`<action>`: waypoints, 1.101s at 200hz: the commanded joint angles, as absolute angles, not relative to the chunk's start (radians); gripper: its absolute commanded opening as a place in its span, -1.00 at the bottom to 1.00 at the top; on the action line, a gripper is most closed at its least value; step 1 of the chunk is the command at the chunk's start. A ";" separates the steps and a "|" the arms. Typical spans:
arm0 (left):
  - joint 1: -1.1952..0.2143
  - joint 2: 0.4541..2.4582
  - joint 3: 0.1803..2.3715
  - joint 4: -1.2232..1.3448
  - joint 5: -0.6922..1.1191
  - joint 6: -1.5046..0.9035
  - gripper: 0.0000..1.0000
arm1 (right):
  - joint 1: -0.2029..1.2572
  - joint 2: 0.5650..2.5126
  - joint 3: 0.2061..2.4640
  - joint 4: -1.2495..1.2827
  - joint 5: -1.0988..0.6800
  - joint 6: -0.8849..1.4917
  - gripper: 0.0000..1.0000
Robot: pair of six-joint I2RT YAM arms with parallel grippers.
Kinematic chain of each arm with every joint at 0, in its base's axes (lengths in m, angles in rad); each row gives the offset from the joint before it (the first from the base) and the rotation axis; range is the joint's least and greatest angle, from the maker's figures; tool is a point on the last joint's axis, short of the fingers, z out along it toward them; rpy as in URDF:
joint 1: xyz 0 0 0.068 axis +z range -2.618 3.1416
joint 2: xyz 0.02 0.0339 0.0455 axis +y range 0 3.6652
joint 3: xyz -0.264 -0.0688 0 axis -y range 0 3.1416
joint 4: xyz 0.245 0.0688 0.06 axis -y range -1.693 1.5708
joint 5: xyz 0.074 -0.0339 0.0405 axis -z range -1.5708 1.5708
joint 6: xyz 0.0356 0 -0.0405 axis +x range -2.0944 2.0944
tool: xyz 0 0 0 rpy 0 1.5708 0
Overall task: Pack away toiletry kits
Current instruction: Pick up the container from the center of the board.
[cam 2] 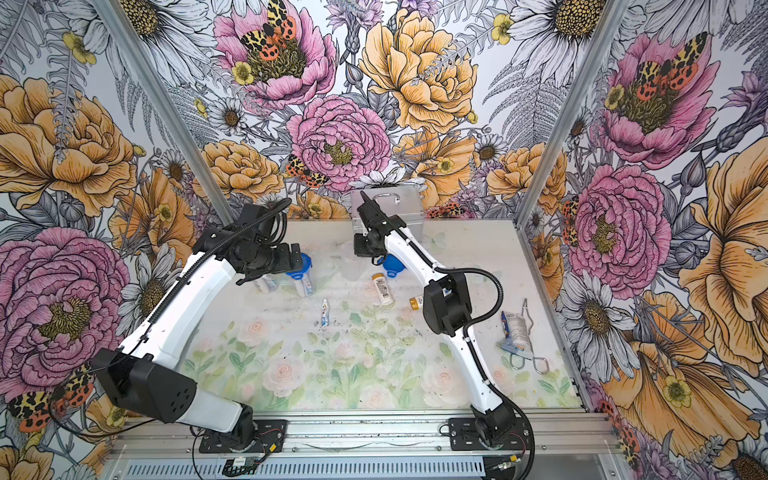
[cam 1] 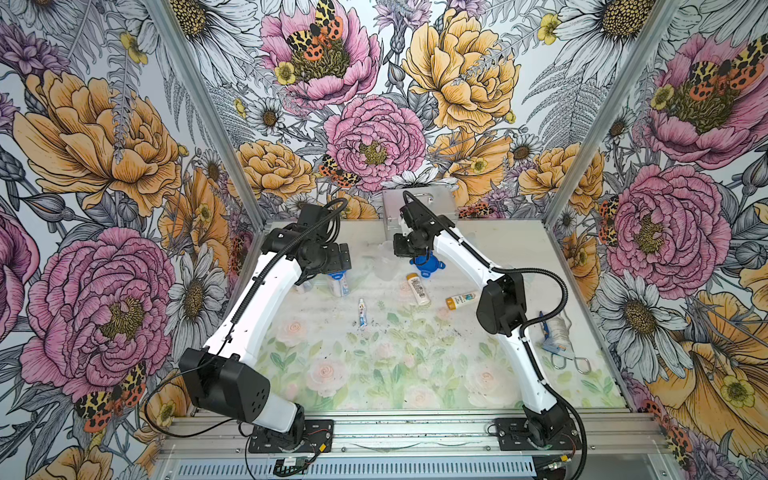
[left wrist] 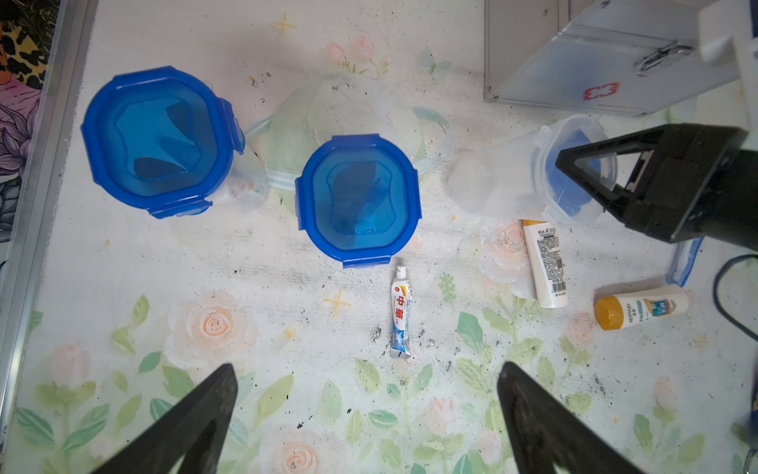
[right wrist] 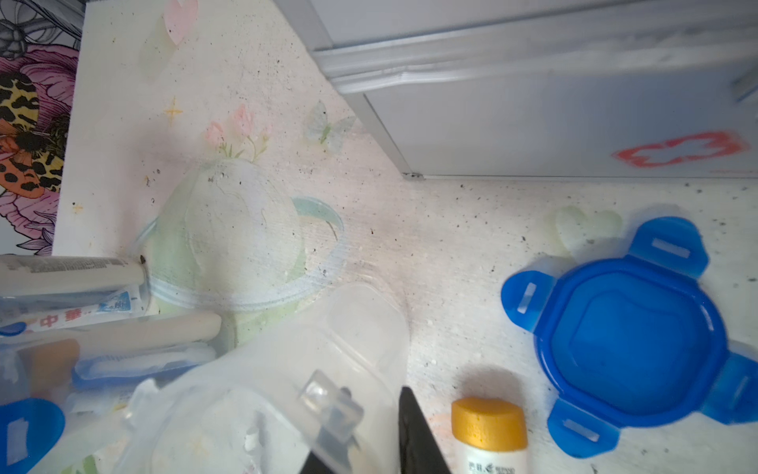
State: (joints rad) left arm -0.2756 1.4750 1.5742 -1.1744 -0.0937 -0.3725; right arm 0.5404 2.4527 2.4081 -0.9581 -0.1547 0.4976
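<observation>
left hand (left wrist: 367, 368) wide open above surface (left wrist: 287, 307) | right hand (left wrist: 568, 162) pinching rim of upright clear cup (left wrist: 504, 180) toward back edge | blue lid (right wrist: 627, 340) beside it

the right gripper (right wrist: 365, 427) has the rim of a clear cup (right wrist: 287, 369) nipped between its two black fingers (right wrist: 414, 427). one finger is inside the wall and shows through it, the other is outside. the cup stands upright on the table (right wrist: 410, 230), its base pointing away from the tool. just beside the outer finger lies a white bottle (right wrist: 488, 435) with a yellow-orange cap. further out on that side a blue lid (right wrist: 627, 340) lies flat with its clip tabs spread. ahead of the fingertips, well apart, stands a silver case (right wrist: 574, 123) with a red cross. on the held cup's other side is a filled cup (right wrist: 82, 353), a printed tube showing through its wall.
</observation>
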 commanded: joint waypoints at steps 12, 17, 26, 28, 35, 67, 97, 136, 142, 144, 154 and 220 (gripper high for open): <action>-0.280 1.405 1.525 -1.152 -0.072 -0.410 0.97 | 0.555 2.419 2.405 -0.988 -0.103 0.460 -0.68; -0.280 1.397 1.518 -1.152 -0.072 -0.411 0.97 | 0.558 2.411 2.398 -0.988 -0.100 0.456 -0.71; -0.281 1.384 1.506 -1.151 -0.073 -0.414 0.97 | 0.561 2.394 2.383 -0.990 -0.090 0.449 -0.75; -0.282 1.381 1.504 -1.151 -0.072 -0.414 0.97 | 0.562 2.390 2.379 -0.990 -0.088 0.446 -0.76; -0.283 1.371 1.493 -1.151 -0.075 -0.416 0.97 | 0.565 2.375 2.366 -0.989 -0.082 0.438 -0.78; -0.298 1.333 1.441 -1.152 -0.089 -0.421 0.97 | 0.591 2.292 2.272 -0.989 -0.049 0.381 -0.91; -0.328 1.298 1.390 -1.154 -0.089 -0.443 0.97 | 0.629 2.170 2.112 -0.989 -0.001 0.349 -0.95; -0.409 1.261 1.321 -1.154 -0.098 -0.489 0.97 | 0.690 1.977 1.843 -0.990 0.030 0.369 -0.96; -0.421 1.255 1.313 -1.154 -0.100 -0.498 0.97 | 0.701 1.949 1.795 -0.990 0.033 0.375 -0.96; -0.426 1.253 1.310 -1.154 -0.102 -0.501 0.97 | 0.706 1.940 1.783 -0.989 0.035 0.378 -0.96; -0.444 1.244 1.298 -1.155 -0.107 -0.516 0.97 | 0.726 1.902 1.721 -0.989 0.044 0.393 -0.95; -0.515 1.202 1.236 -1.154 -0.102 -0.577 0.97 | 0.839 1.836 1.556 -0.997 0.116 0.488 -0.87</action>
